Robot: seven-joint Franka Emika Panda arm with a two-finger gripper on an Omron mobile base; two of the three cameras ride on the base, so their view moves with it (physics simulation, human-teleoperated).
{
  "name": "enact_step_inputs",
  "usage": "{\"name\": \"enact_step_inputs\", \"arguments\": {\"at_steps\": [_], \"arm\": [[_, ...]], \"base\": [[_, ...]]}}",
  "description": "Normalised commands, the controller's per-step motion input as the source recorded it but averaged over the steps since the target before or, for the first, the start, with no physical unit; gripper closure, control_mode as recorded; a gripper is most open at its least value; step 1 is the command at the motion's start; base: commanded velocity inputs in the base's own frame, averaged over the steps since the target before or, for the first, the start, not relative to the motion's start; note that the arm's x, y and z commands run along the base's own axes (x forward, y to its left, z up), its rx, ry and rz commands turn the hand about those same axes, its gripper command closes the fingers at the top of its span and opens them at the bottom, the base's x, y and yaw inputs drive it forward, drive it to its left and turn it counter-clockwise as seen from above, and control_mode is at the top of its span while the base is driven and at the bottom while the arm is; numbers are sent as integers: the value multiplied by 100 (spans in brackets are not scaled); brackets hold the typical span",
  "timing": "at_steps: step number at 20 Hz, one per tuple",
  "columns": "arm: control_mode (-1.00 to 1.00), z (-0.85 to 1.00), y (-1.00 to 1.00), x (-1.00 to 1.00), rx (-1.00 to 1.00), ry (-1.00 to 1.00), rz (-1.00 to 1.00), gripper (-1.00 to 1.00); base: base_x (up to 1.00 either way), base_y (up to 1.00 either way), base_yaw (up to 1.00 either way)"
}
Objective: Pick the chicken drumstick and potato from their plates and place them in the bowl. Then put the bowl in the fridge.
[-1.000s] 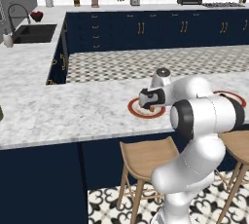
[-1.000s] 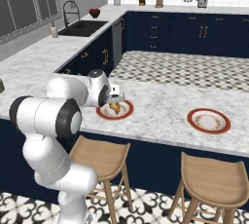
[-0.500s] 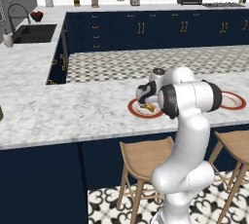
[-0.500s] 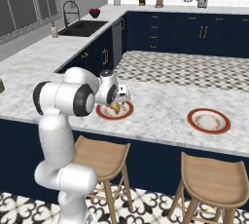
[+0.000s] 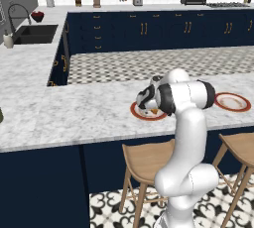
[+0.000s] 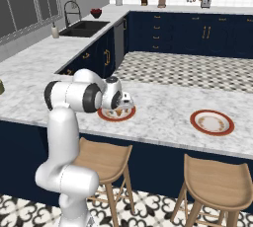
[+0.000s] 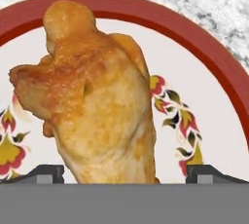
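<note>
The hand hangs wide open just over the chicken drumstick — gripping nothing. The drumstick lies on a red-rimmed plate on the marble surface.

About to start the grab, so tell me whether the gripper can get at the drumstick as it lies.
Probably yes. The gripper is open just above the drumstick, one fingertip on each side, and nothing lies between them on the plate.
</note>
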Motion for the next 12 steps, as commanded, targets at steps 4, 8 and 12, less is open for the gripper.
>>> {"name": "enact_step_inputs", "arguments": {"at_steps": [4,8,12], "arm": [[-100,-42,8,6,0,3,0,100],[-100,-9,3,1,0,0,0,100],[-100,22,6,-44,0,-8,0,100]], "base": [[0,0,0],[0,0,0],[0,0,0]]}}
